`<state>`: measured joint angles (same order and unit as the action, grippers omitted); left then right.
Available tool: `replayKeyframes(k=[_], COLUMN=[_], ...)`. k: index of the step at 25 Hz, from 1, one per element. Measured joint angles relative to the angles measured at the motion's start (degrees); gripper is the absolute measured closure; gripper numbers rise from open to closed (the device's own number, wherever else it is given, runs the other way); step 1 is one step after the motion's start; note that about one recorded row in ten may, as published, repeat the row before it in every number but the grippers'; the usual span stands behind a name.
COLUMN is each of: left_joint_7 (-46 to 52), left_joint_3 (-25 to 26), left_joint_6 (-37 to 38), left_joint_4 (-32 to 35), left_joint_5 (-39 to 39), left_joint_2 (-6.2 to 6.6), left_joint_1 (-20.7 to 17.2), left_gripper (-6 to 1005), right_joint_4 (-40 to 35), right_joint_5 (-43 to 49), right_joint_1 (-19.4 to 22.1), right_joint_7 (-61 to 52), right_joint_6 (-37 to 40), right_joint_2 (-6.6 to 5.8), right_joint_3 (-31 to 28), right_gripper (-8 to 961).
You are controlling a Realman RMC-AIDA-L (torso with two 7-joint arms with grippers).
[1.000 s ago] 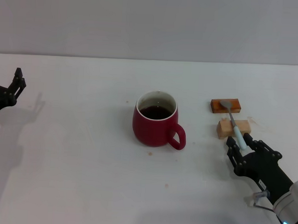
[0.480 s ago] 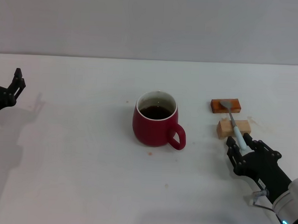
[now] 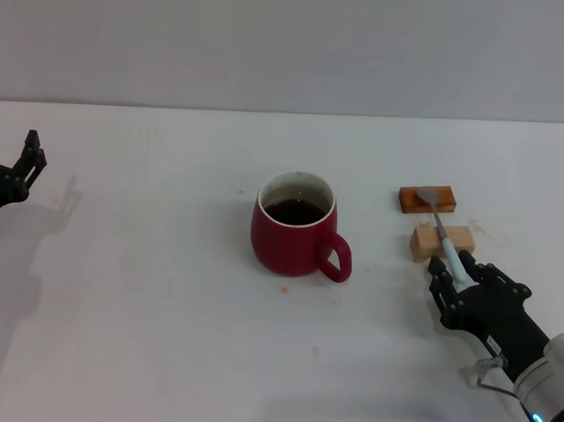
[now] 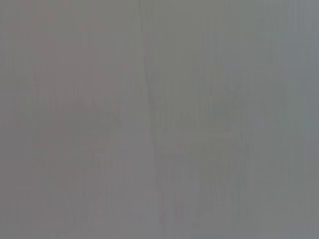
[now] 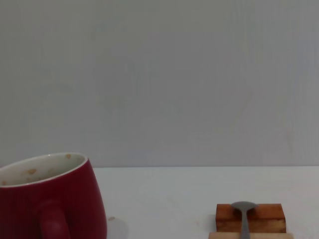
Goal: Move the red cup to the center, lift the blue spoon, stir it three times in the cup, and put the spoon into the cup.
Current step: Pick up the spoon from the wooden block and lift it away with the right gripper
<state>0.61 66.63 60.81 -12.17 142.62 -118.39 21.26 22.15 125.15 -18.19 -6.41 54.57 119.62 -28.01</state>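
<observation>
The blue spoon (image 3: 448,240) handle's end seems hidden between the right pincer (image 3: 452,277) fingers.

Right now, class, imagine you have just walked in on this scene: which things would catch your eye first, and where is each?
The red cup stands out first, mid-table, with dark liquid inside and its handle toward the robot's right. To its right, the blue spoon lies across an orange-brown block and a tan block, with the right gripper at the end of its handle. The left gripper sits far off at the table's left edge.
</observation>
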Motion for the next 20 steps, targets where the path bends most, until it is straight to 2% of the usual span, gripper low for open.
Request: replayKeyframes(k=[13,18,20], left_joint_7=[0.0,0.0,0.0], left_joint_3=[0.0,0.0,0.0], left_joint_6=[0.0,0.0,0.0], left_joint_4=[0.0,0.3,0.3], left_joint_5=[-0.1,-0.1,-0.1], left_joint_2=[0.00,0.00,0.00], left_joint_1=[0.0,0.1,0.1], left_gripper=[147,147,147], right_joint_4=[0.3,1.0,1.1], right_joint_5=[-1.9,-5.8,-5.7], right_joint_1=[0.3,0.8,0.8], right_joint_7=[0.0,0.0,0.0], right_joint_6=[0.0,0.0,0.2], right_joint_2=[-0.09,-0.27,-0.28], right_joint_3=[-0.4,-0.3,0.0], right_gripper=[575,728,746])
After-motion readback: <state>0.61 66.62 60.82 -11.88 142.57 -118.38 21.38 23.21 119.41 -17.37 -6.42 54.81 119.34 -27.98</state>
